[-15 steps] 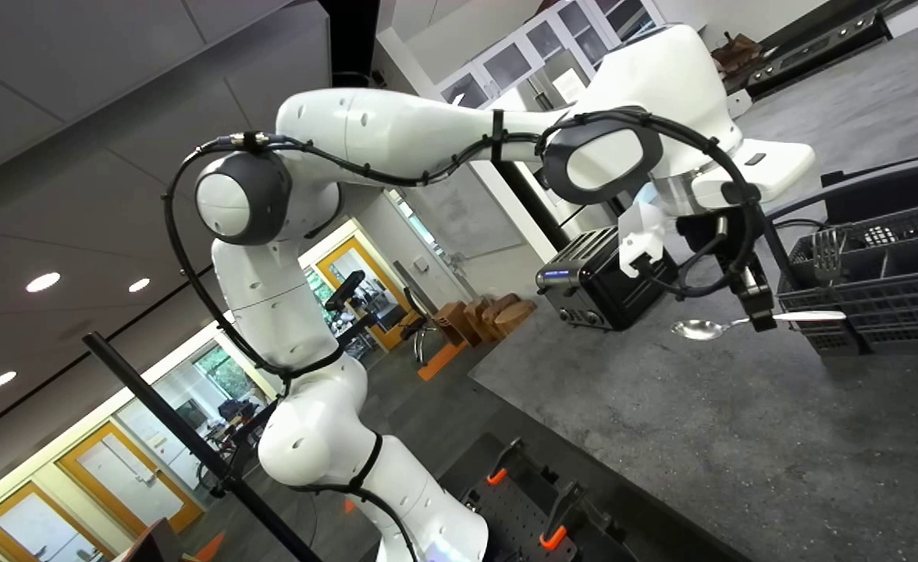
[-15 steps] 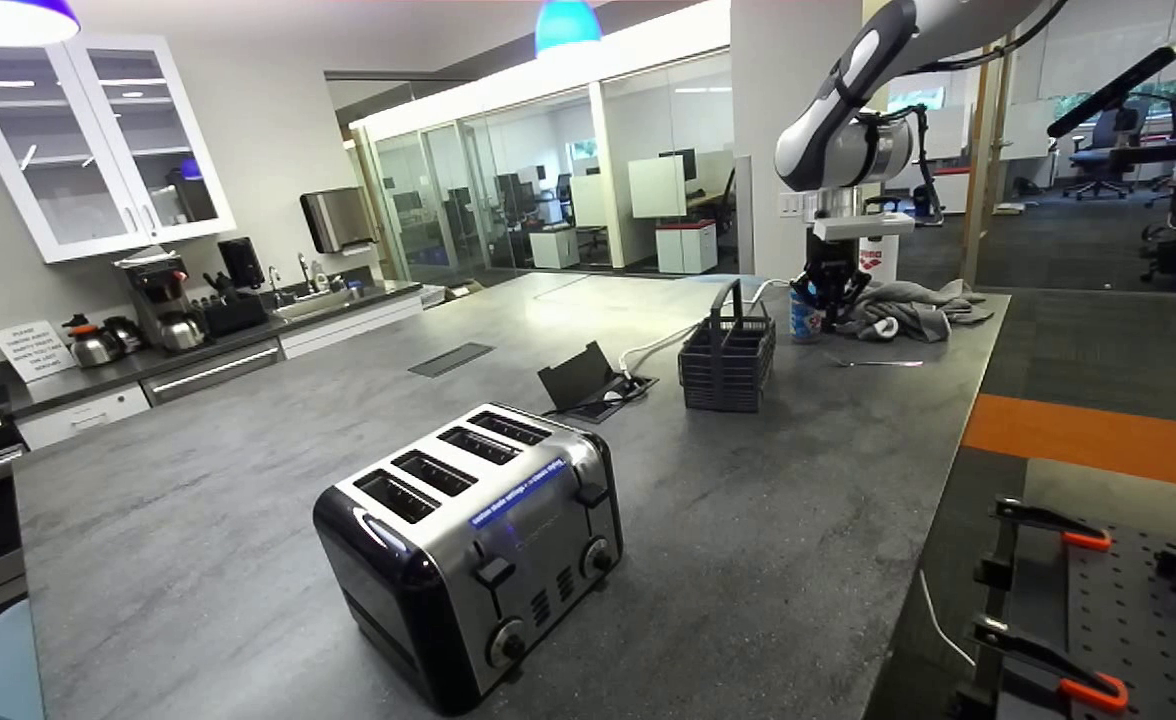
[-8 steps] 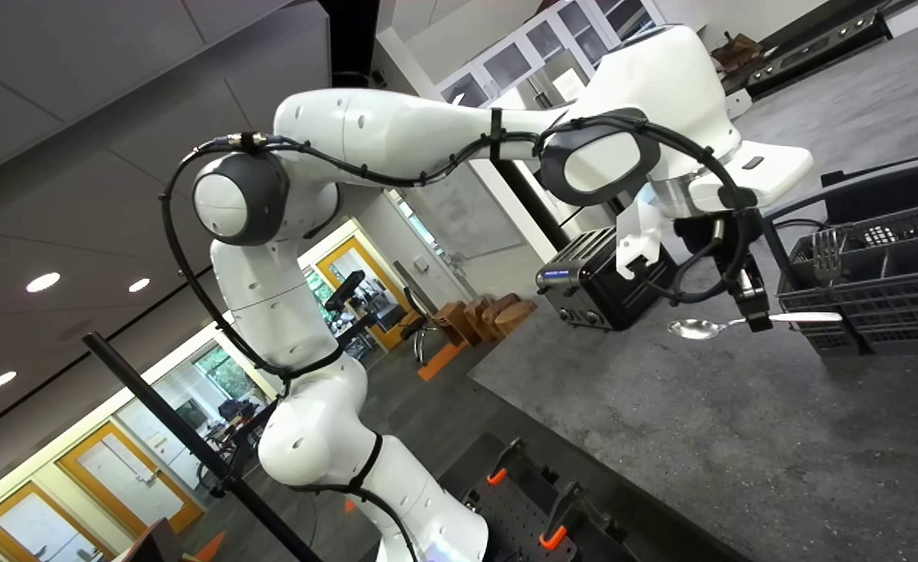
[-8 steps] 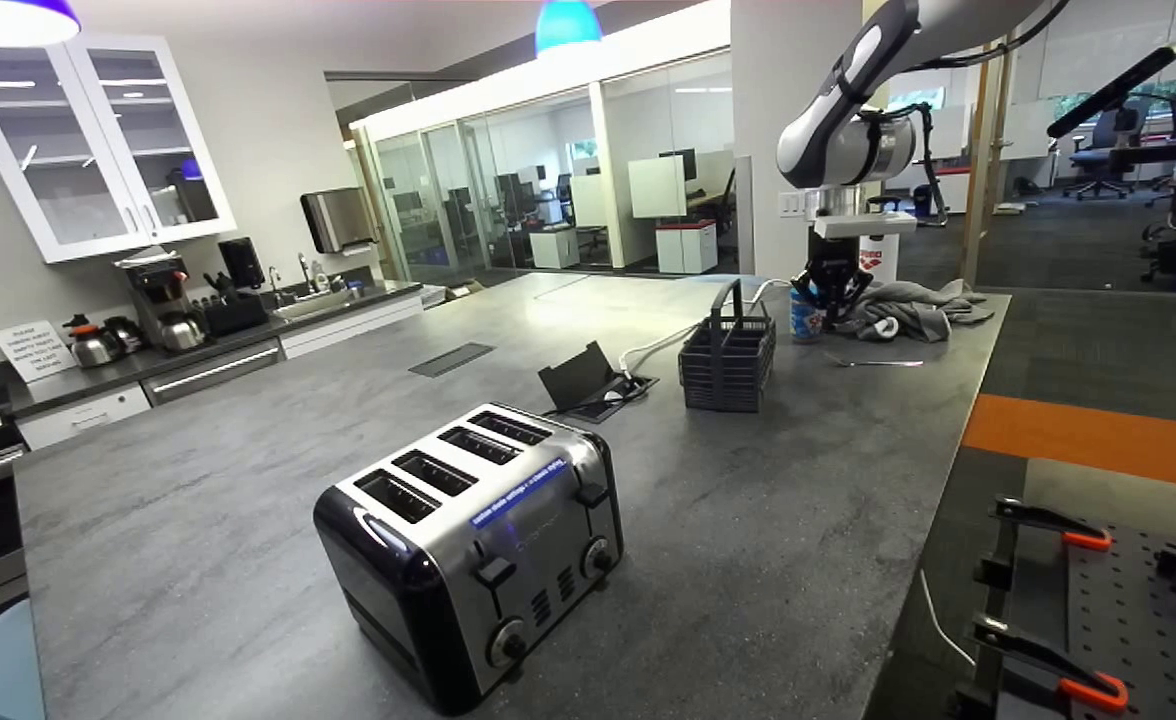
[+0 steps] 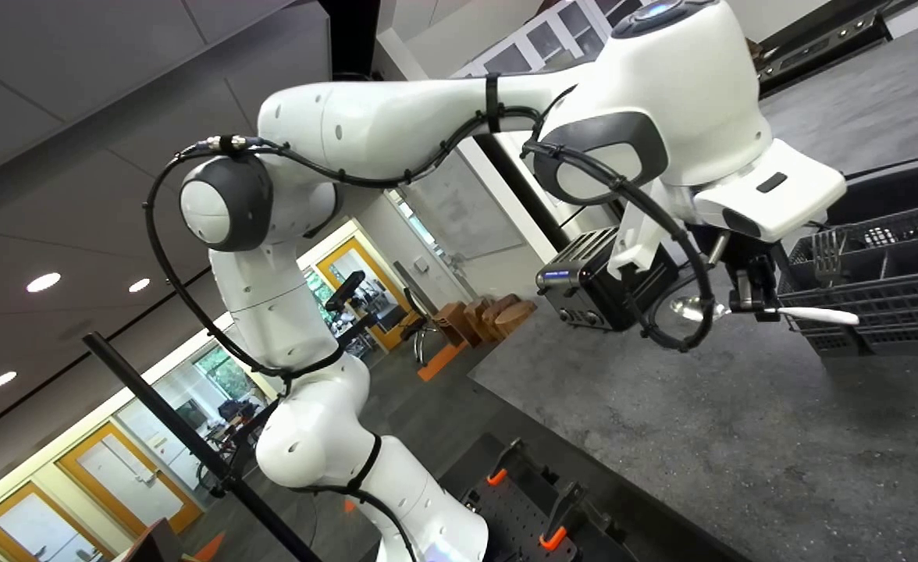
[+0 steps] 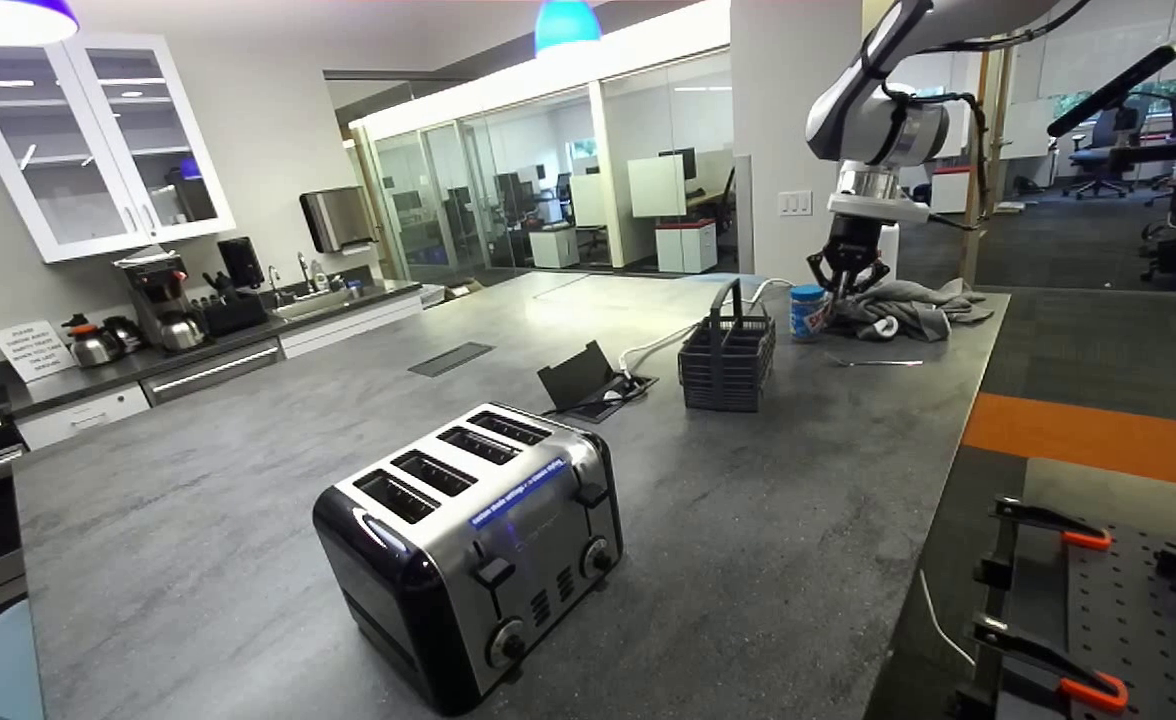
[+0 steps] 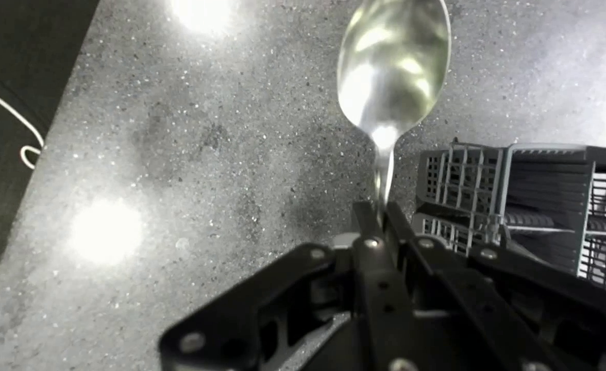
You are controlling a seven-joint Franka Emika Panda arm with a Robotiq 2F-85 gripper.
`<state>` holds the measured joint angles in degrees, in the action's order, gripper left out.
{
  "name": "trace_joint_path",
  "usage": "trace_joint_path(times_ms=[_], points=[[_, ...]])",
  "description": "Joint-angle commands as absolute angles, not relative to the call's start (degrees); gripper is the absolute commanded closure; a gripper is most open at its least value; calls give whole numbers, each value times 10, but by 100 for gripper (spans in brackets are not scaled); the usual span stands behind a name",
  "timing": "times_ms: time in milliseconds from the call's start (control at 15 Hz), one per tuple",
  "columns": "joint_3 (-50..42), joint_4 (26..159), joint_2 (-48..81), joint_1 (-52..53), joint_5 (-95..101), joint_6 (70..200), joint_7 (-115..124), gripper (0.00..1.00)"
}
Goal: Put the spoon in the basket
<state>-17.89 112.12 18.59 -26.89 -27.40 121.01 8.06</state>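
My gripper (image 7: 379,212) is shut on the spoon (image 7: 394,62). The silver bowl points away from the fingers in the wrist view, and the handle is hidden behind them. In an exterior view the gripper (image 5: 754,304) holds the spoon (image 5: 822,315) about level above the counter, its handle end overlapping the basket. The dark grey basket (image 5: 896,312) stands beside the gripper; it also shows at the right of the wrist view (image 7: 460,175). In an exterior view the gripper (image 6: 841,288) is beyond and right of the basket (image 6: 723,372); the spoon cannot be made out there.
A fork (image 5: 827,254) stands at the basket. A blue-lidded jar (image 6: 808,312) and grey cloth (image 6: 913,308) lie close to the gripper. A thin shiny utensil (image 6: 883,363) lies on the counter. A black toaster (image 5: 603,277) is farther off. The counter edge (image 7: 40,165) shows at left.
Over the last half second my hand has tilted and risen a little, moving right in an exterior view and uncovering the jar. The spoon has moved with it, still held. The basket has not moved.
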Motion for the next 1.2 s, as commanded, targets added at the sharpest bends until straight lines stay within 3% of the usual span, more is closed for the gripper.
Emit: trace_joint_path(times_ms=[0, 467, 533, 800, 867, 1133], points=[[-187, 1081, 194, -303, -350, 1136, 96, 98], [-194, 1012, 248, -361, -532, 1039, 109, 98], [-202, 1042, 225, -345, -499, 1067, 84, 93], [-200, 1024, 249, -354, -525, 1060, 86, 93], [-200, 1023, 251, -354, -526, 1060, 86, 98], [-198, 1002, 257, -382, -588, 977, 150, 98]])
